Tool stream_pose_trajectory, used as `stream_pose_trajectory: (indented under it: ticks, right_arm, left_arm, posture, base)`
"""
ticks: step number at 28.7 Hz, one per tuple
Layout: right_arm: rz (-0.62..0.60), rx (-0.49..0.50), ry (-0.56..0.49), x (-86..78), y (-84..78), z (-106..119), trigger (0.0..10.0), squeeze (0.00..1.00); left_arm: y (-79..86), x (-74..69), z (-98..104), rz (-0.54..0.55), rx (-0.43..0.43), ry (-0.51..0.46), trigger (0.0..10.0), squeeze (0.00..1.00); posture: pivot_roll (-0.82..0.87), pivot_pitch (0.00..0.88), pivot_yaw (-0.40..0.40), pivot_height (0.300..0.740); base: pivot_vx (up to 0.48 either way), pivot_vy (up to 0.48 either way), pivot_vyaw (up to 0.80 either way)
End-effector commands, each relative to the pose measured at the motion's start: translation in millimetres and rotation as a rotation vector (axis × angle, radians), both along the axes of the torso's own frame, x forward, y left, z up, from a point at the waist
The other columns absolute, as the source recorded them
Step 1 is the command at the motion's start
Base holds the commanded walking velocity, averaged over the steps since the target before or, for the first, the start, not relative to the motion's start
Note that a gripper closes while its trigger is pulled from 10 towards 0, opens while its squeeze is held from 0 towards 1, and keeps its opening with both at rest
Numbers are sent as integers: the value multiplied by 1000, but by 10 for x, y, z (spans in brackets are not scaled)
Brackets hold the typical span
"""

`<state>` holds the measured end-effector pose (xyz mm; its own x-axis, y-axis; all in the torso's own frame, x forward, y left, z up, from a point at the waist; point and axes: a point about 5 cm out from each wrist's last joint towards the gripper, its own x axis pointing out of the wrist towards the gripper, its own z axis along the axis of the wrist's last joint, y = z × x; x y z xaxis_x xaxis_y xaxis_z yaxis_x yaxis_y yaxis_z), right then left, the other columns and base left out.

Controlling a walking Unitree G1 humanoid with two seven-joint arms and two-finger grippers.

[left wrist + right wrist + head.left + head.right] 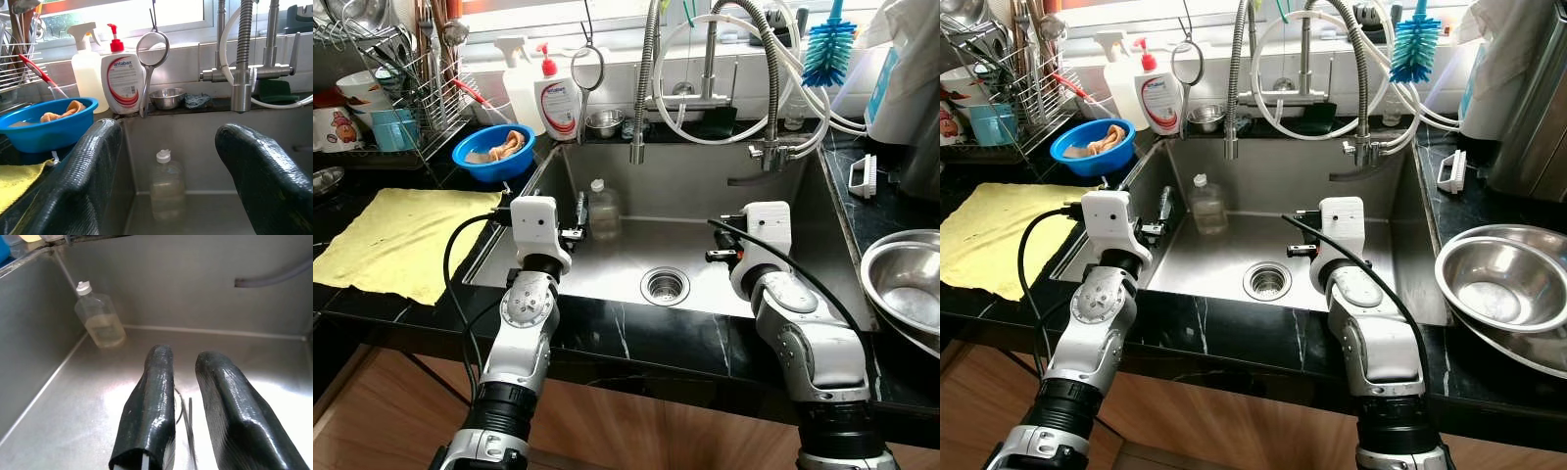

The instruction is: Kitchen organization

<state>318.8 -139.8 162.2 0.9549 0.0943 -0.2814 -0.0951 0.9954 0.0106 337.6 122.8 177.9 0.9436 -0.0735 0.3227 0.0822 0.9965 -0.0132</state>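
Left claw (166, 171) spread wide facing clear plastic bottle (603, 210) standing in stainless steel sink (705, 196); right claw (183, 401) narrowly parted, empty.

Kitchen interior, seen from above the counter. A stainless steel sink (773, 196) is set into a black marble countertop (636, 338) veined with white; its round drain (665, 285) lies in the basin floor. Coiled spring faucets (649, 88) and white hoses (705, 73) rise from the rear ledge. Behind them a white tiled ledge meets a window (122, 12) that admits strong daylight, which glares off the basin floor. A wire dish rack (401, 88) stands on the counter in the corner. Below the counter edge, wooden cabinetry (372, 421) in a warm brown tone is visible.
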Motion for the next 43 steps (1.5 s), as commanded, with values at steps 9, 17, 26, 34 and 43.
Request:
stream_pose_trajectory:
  ticks: [9,17,26,34,43]
  right_arm:
    - [-5,-51,-391,-52,41,276,10000,0]
    - [11,-193,-553,-301,46,129,10000,0]
    - [21,-173,-701,-227,-76,347,10000,0]
    - [0,-159,-716,-155,-160,388,10000,0]
    - [-17,-173,-729,-170,-257,438,10000,0]
  left_arm:
    - [-25,-20,43,-9,48,-41,10000,0]
    - [4,-98,-118,14,43,-14,10000,0]
    - [107,-62,-171,107,-7,-20,10000,0]
    - [69,-10,-132,142,-57,-29,10000,0]
    - [-21,-16,-148,123,-75,-25,10000,0]
  posture:
    - [-229,0,175,740]
    - [-258,0,149,740]
    - [-270,0,91,740]
    - [-256,0,67,740]
    - [-284,0,74,740]
  base:
    - [0,0,0]
    - [0,0,0]
    - [0,0,0]
    - [0,0,0]
    - [0,0,0]
